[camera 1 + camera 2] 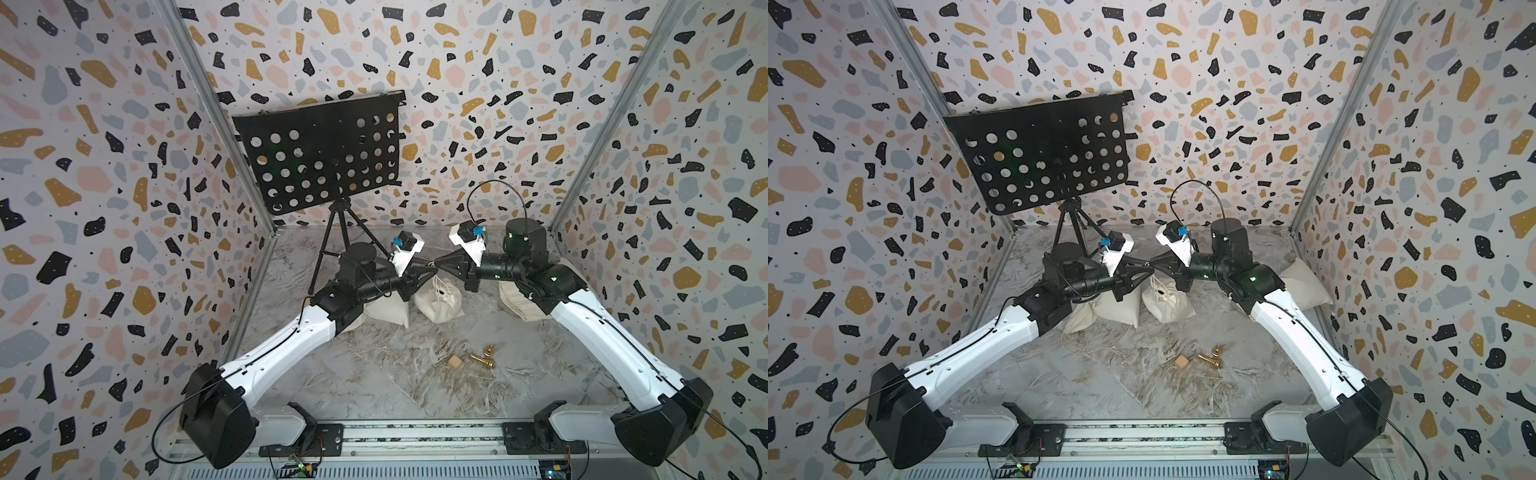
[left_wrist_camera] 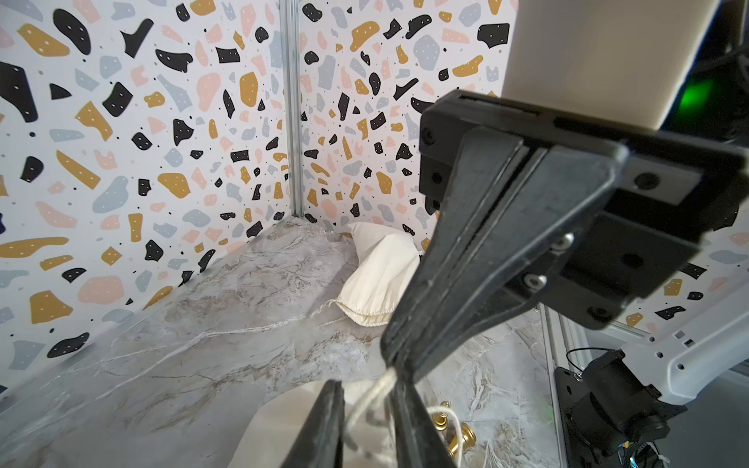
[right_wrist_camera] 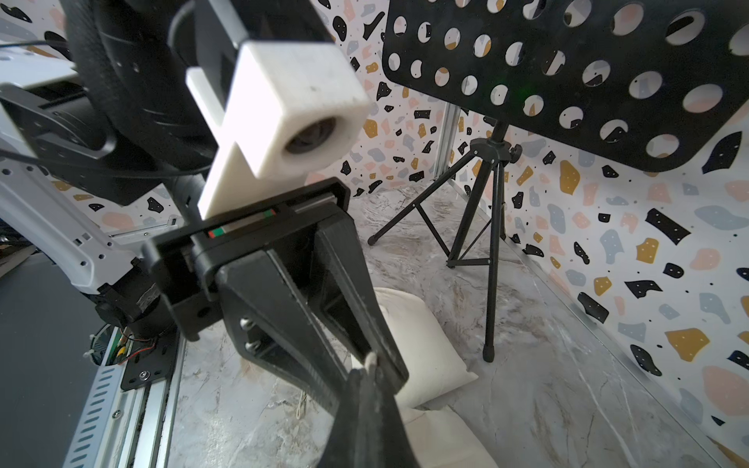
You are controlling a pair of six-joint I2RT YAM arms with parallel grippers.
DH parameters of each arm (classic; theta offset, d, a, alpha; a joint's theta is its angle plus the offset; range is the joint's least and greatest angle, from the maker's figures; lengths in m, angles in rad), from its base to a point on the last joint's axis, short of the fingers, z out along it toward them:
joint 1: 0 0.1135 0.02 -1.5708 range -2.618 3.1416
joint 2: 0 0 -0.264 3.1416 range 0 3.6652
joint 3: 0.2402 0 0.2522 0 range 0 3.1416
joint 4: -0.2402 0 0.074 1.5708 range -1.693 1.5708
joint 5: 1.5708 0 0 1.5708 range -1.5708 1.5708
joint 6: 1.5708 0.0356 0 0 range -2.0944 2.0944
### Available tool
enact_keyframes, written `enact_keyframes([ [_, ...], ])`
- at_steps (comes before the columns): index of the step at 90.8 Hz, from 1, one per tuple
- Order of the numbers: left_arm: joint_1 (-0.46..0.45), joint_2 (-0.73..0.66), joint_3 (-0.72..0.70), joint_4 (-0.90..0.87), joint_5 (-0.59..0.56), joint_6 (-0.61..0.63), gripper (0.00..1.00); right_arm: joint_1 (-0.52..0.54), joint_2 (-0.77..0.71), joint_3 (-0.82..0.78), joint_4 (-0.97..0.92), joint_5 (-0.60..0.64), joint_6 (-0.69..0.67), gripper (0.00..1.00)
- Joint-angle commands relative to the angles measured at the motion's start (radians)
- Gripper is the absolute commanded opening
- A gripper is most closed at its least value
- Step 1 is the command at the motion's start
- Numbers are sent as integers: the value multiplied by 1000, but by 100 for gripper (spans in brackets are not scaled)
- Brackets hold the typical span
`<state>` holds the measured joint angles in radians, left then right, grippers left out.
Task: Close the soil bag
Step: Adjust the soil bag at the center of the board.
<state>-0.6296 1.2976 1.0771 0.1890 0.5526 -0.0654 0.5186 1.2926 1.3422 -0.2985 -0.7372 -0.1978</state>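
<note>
Cream soil bag (image 1: 440, 306) at the middle of the desk (image 1: 374, 382), drawstring (image 2: 379, 391) held above it

Nearest you, a wooden cube (image 1: 454, 362) and brass pieces (image 1: 484, 359) lie loose. Farther in, the soil bag sits between two other cream sacks (image 1: 390, 313), neck turned up toward the arms. Your right hand (image 2: 395, 362) is clamped tight on the drawstring, likely to anchor it. Your left hand (image 3: 377, 366) meets it tip to tip, jaws narrowed around the same drawstring with a gap showing, so you cannot tell whether it grips. Farthest back stands the music stand (image 1: 320, 153).
</note>
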Motion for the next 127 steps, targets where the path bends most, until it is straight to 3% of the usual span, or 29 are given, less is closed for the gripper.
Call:
enact_keyframes([
  [1, -4, -52, -15, 66, -32, 15, 25, 5, -42, -3, 23, -23, 11, 0],
  [22, -4, -62, -21, 33, -45, 38, 29, 5, -47, -5, 31, -28, 18, 0],
  [55, -8, 13, 38, 5, 38, 29, 28, 5, -44, -6, 46, -44, 30, 0],
  [66, -15, 37, 64, -10, 43, 30, 20, 5, -43, -6, 47, -50, 32, 0],
  [76, -16, 43, 82, 7, 36, 11, 0, 5, -46, -5, 25, -28, 17, 0],
  [83, -16, 23, 102, -7, -23, -15, 0, 5, -58, -9, 3, 48, 7, 0],
  [101, -22, -67, 255, -255, -304, 59, 0, 5, -146, -85, -1, 424, 30, 31],
  [110, -36, -74, 332, -349, -404, 111, 0, 7, -183, -128, 15, 462, 72, 40],
  [127, -68, -19, 461, -515, -541, 159, 0, 56, -241, -254, 133, 502, 173, 44],
])
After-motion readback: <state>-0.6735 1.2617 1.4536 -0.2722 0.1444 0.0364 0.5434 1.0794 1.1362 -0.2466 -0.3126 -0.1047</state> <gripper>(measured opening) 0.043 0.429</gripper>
